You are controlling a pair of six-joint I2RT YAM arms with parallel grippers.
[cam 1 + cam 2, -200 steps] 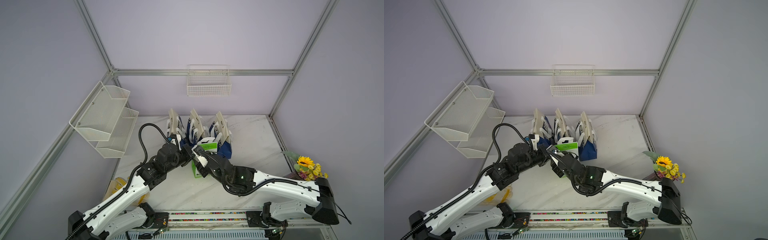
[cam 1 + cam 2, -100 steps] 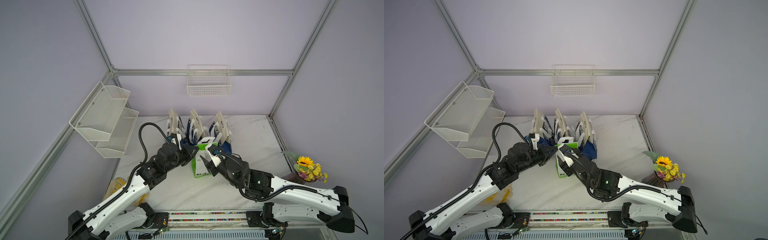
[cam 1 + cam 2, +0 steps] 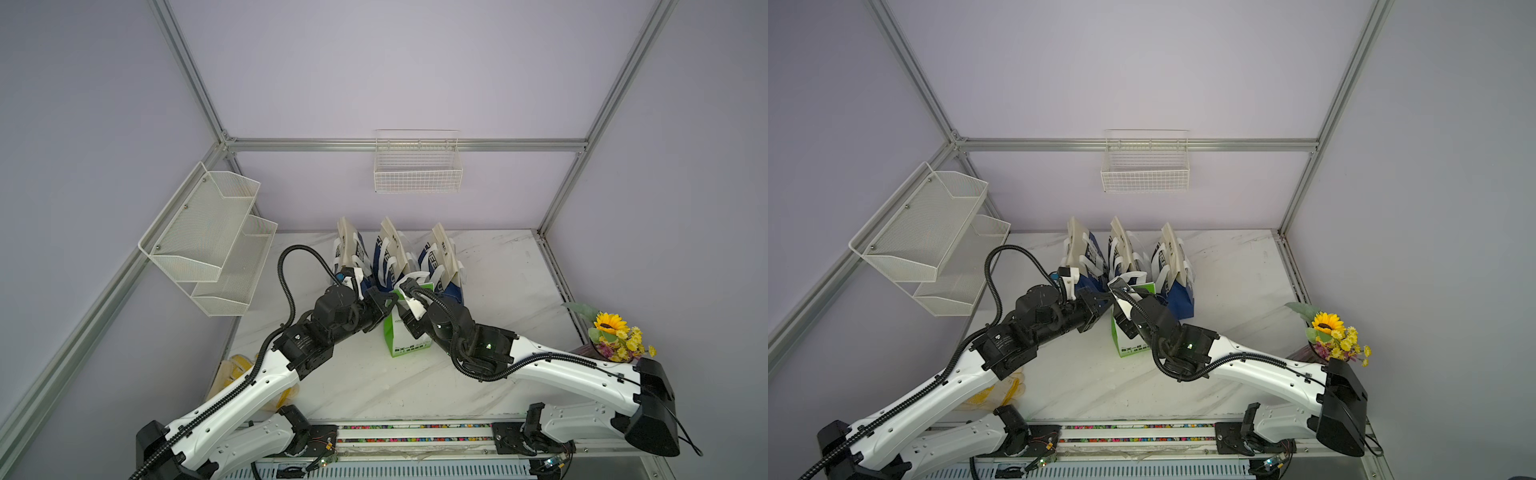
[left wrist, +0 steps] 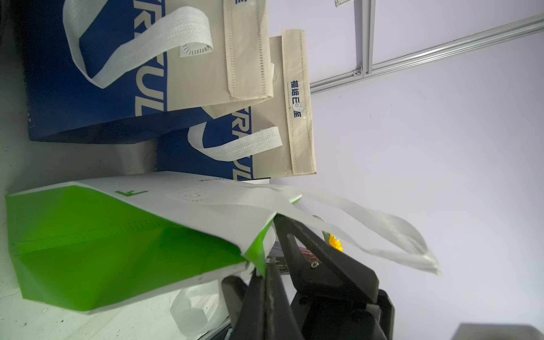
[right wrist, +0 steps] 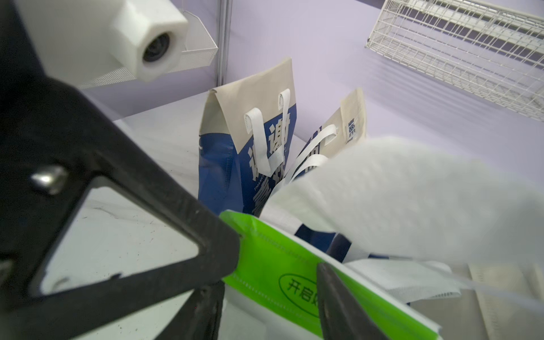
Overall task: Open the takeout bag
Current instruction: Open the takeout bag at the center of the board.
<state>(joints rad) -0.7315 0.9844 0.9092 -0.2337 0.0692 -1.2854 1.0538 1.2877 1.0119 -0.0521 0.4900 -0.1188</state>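
Near the middle of the table, just in front of a row of other bags, the takeout bag [image 3: 405,338] stands on its base. It is soft fabric, white on its broad faces and bright green on its folded-in sides. A green strip with printed characters runs along its top edge, and a small printed label sits low on the face turned toward the robot's base. A limp white handle [image 4: 397,235] loops out from the top.

The left gripper [image 4: 263,273] is clamped tight on the green corner of the bag's top edge, on the side facing the left arm. The right gripper [image 5: 266,278] reaches in from the opposite side. Its jaws stand partly apart, one finger on each side of the green strip. In both top views the two grippers meet over the bag's mouth.

The table [image 3: 498,282] is white with grey marble veining. Three blue and beige bags [image 3: 388,257] stand in a row just behind the takeout bag, and a bunch of sunflowers [image 3: 615,336] sits at the table's right edge. The walls [image 3: 395,75] are pale lilac, held in a silver metal frame [image 3: 519,145]. A wire basket [image 3: 417,178] hangs on the back wall and a two-tier mesh shelf [image 3: 208,232] on the left wall.

The bag's long axis is vertical, with the mouth upward. Its broad faces run across the table, so the narrow green sides face the two arms.
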